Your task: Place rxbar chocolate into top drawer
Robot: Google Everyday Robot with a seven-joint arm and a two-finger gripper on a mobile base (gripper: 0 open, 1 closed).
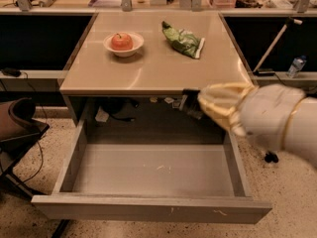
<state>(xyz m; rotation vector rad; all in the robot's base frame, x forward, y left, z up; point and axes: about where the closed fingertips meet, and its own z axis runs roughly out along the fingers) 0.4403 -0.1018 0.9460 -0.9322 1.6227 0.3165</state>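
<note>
The top drawer is pulled wide open under the tan table, and its flat grey bottom is bare. My gripper comes in from the right on a pale, smooth-shelled arm. It hangs above the back right part of the drawer, in front of the table's front edge. It is shut on the rxbar chocolate, a small dark bar that sticks out to the left of the arm's tip. The bar is in the air, well above the drawer bottom.
On the tan table stand a white bowl with a red apple and a green-and-white chip bag. A dark chair stands at the left. A water bottle and a white pole are at the right.
</note>
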